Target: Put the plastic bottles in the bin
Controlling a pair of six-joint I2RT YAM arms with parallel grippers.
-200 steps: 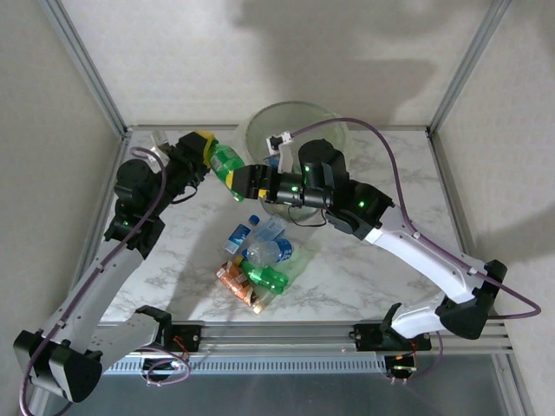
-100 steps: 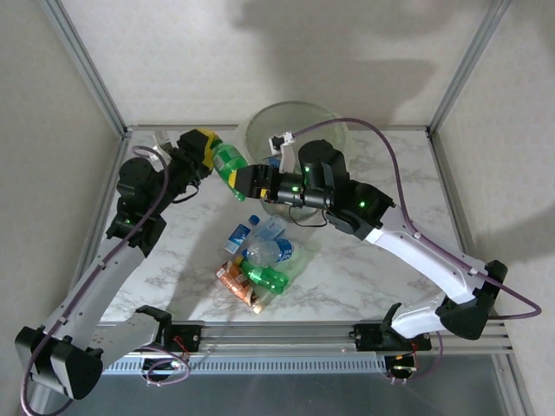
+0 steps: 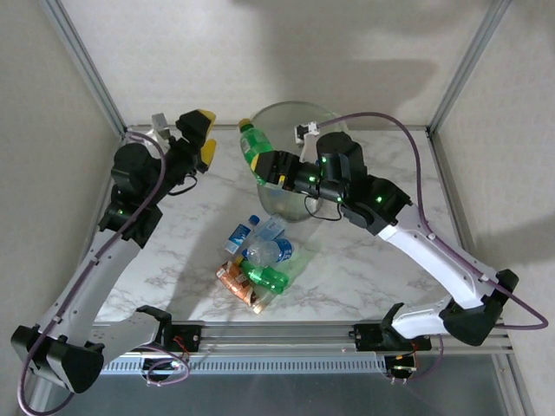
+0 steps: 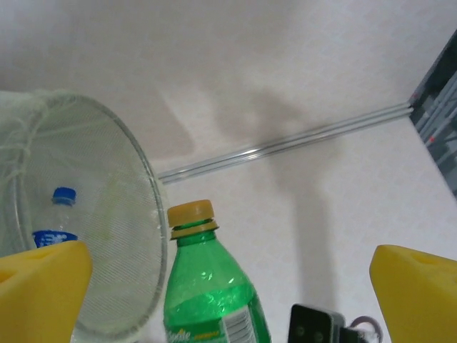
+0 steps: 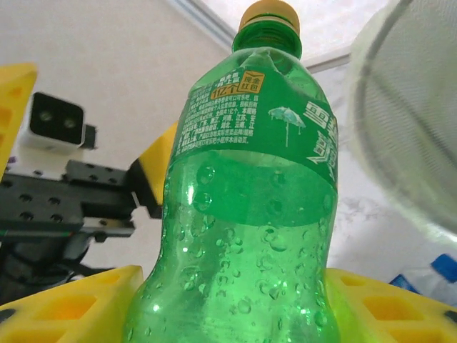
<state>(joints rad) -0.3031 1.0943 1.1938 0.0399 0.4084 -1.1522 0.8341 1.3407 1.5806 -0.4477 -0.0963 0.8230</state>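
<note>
Right gripper [image 3: 264,164] is closed on the lower body of a green plastic bottle with a yellow cap [image 3: 253,144]. In the right wrist view its yellow fingers [image 5: 68,309] press on the bottle from both sides. The bottle is held in the air and tilted, with the cap toward the back wall. It is at the left rim of the round translucent bin lined with a pale green bag [image 3: 299,106]. I cannot tell if it touches the rim. In the left wrist view the bin wall stands just beside the bottle, on its left. Inside the bin lies a clear plastic bottle with a blue cap [image 4: 63,211]. Left gripper [image 3: 206,134] is wide open and holds nothing. It is to the left of the green bottle and apart from it, with its yellow pads [image 4: 418,293] far from each other. On the white marble table [image 3: 381,269], in front of the bin and nearer to the arm bases, lies a heap of small plastic bottles [image 3: 264,254]. The heap has clear bottles with blue caps and labels on the far side, one green bottle in the middle, and orange-labelled ones at the near left, all touching. The right arm [image 3: 425,251] reaches in from the right, and its wrist covers the front part of the bin in the top view.
</note>
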